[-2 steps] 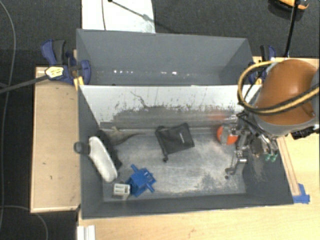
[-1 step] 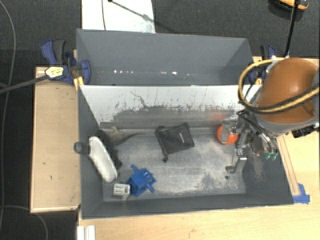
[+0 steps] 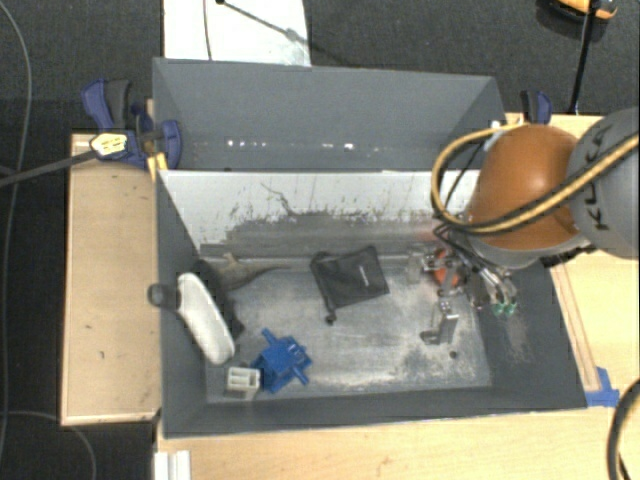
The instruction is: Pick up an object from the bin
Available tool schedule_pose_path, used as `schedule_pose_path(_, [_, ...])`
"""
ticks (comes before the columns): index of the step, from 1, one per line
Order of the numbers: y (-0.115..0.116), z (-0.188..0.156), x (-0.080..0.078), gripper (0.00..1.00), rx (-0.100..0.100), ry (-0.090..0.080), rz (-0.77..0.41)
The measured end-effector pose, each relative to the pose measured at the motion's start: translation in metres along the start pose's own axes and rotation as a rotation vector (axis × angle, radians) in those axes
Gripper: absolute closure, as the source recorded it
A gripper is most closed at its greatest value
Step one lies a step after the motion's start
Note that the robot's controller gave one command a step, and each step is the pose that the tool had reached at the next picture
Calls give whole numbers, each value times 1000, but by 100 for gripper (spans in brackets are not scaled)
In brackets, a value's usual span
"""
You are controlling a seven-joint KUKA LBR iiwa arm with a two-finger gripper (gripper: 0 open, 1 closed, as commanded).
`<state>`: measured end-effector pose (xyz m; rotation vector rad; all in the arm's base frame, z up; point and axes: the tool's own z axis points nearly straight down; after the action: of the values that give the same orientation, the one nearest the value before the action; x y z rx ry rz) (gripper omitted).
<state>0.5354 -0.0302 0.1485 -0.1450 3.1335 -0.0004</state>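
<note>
My gripper (image 3: 438,330) hangs low over the right part of the bin floor, with bare floor under it. The nearest loose thing is a flat black pouch-like piece (image 3: 348,275), lying in the middle of the bin a little to the gripper's left and further back. Nothing shows in the gripper.
A white oblong brush-like thing (image 3: 205,317) with a dark handle leans on the bin's left wall. A blue plastic piece (image 3: 282,360) and a small grey-white clip (image 3: 242,380) lie at the front left. The arm with its orange cover comes in over the right rim.
</note>
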Motion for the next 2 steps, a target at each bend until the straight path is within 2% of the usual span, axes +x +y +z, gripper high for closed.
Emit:
schedule_pose_path(1, [58, 2, -44, 0, -1, 0, -64])
schedule_pose_path(2, [80, -8, -52, 0, 0, -4, -196])
